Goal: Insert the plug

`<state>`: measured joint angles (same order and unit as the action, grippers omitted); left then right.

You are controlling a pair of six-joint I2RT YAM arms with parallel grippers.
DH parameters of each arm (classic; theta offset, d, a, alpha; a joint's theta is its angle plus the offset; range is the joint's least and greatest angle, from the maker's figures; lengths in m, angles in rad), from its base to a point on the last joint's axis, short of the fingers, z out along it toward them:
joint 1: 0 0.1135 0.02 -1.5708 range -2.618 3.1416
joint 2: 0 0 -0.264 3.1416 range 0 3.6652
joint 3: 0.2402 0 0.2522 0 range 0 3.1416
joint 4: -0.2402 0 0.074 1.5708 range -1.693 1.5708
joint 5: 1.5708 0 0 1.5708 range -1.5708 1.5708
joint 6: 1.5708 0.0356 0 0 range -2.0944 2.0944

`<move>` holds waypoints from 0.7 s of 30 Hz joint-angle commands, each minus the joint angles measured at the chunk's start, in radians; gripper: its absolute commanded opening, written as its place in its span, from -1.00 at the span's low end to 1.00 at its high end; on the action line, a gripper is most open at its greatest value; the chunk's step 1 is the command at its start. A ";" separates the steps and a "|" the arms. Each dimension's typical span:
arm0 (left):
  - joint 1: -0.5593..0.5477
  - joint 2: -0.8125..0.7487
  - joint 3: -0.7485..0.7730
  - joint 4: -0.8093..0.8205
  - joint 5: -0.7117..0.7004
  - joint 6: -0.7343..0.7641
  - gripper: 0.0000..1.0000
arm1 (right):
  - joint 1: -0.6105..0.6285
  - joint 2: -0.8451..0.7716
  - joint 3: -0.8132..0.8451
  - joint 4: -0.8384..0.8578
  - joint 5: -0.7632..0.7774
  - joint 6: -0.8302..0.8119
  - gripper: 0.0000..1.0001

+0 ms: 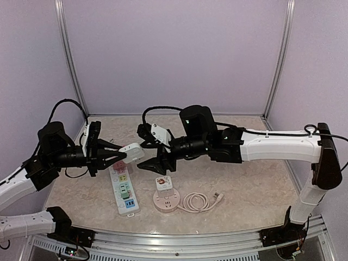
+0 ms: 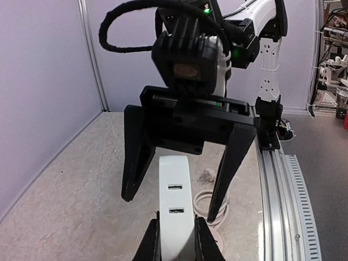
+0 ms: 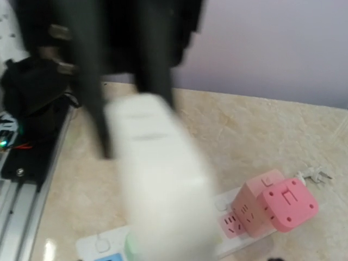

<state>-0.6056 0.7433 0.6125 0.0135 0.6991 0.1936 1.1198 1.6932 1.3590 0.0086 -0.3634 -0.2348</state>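
Note:
My left gripper is shut on a white plug adapter and holds it above the table. In the left wrist view my left gripper pinches the adapter, whose face has two USB slots. My right gripper is open and faces the left one. Its black fingers stand either side of the adapter's far end without touching it. In the right wrist view the adapter is a close white blur; my own fingers do not show there. A white power strip lies below.
A pink cube adapter sits in the power strip. A round pink socket base with a white cube, a coiled white cable and its plug lie front centre. Walls enclose the left, back and right of the table.

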 commanded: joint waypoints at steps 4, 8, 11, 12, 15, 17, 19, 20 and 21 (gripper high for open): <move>-0.024 0.032 0.057 -0.010 0.013 0.030 -1.00 | -0.020 0.102 0.061 0.043 -0.119 0.040 0.30; -0.035 0.050 0.061 -0.002 0.003 0.030 -1.00 | -0.020 0.122 0.077 0.040 -0.142 0.056 -0.21; -0.038 0.063 0.062 0.000 -0.001 0.029 -1.00 | -0.021 0.109 0.058 0.061 -0.164 0.058 -0.25; -0.039 0.066 0.062 0.002 -0.002 0.030 -1.00 | -0.021 0.102 0.049 0.069 -0.165 0.060 -0.26; -0.042 0.070 0.060 0.008 -0.006 0.030 -1.00 | -0.021 0.090 0.033 0.081 -0.165 0.068 -0.43; -0.043 0.072 0.058 0.015 -0.008 0.029 -1.00 | -0.021 0.091 0.033 0.077 -0.169 0.071 -0.59; -0.044 0.074 0.058 0.015 -0.009 0.030 -1.00 | -0.021 0.092 0.035 0.067 -0.168 0.071 -0.72; -0.045 0.074 0.058 0.015 -0.010 0.029 -1.00 | -0.021 0.093 0.034 0.061 -0.167 0.070 -0.75; -0.045 0.074 0.058 0.013 -0.009 0.029 -1.00 | -0.021 0.092 0.033 0.058 -0.166 0.069 -0.80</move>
<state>-0.6434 0.8120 0.6464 0.0139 0.7113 0.2276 1.0992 1.8015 1.3975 0.0582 -0.5362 -0.1692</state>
